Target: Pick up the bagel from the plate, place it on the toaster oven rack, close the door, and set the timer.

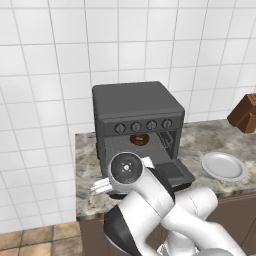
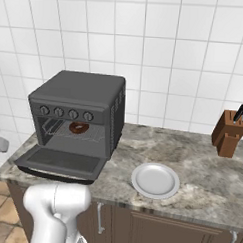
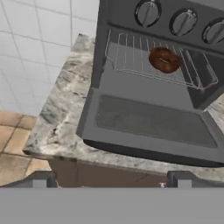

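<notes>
Bagel (image 3: 164, 60) flat on toaster oven rack (image 3: 131, 54), hole seemingly upward; door (image 3: 153, 122) down over marble worktop (image 2: 201, 172); pincer (image 3: 111, 177) open, empty.

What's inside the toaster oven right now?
The bagel lies on the toaster oven rack, with the door dropped open. The cavity's back and floor under the rack are visible and empty.

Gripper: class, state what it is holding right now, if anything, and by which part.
Nothing. The gripper is open and empty, hovering before the lowered door; the bagel lies on the toaster oven rack.
</notes>
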{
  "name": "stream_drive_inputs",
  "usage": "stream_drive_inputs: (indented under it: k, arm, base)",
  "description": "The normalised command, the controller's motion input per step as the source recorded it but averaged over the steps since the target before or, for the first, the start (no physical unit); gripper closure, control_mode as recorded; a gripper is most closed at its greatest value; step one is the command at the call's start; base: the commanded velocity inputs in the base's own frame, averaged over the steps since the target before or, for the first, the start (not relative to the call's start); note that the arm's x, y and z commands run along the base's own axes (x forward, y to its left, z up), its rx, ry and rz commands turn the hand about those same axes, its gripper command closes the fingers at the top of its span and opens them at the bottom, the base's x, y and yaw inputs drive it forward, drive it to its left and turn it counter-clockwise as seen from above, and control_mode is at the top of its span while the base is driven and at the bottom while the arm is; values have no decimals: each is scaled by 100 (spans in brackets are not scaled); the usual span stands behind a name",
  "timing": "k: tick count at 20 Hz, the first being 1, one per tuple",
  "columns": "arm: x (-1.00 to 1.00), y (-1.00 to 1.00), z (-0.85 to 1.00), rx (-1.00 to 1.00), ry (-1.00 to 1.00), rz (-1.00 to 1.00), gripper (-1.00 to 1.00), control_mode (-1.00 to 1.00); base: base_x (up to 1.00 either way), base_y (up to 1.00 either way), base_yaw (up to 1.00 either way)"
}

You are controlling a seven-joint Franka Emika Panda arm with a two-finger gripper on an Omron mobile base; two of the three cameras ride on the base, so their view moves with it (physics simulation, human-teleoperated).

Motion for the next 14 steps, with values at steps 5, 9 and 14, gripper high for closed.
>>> stream_drive_inputs:
  k: [5,9,14]
  arm:
    - [-5,14,-1,-41,6,2,-100,-100]
    - [0,0,-19,-39,7,0,-100,-100]
    - [0,-1,-38,-33,1,0,-100,-100]
  base:
    - [0,0,0]
    - [0,0,0]
    - [0,0,0]
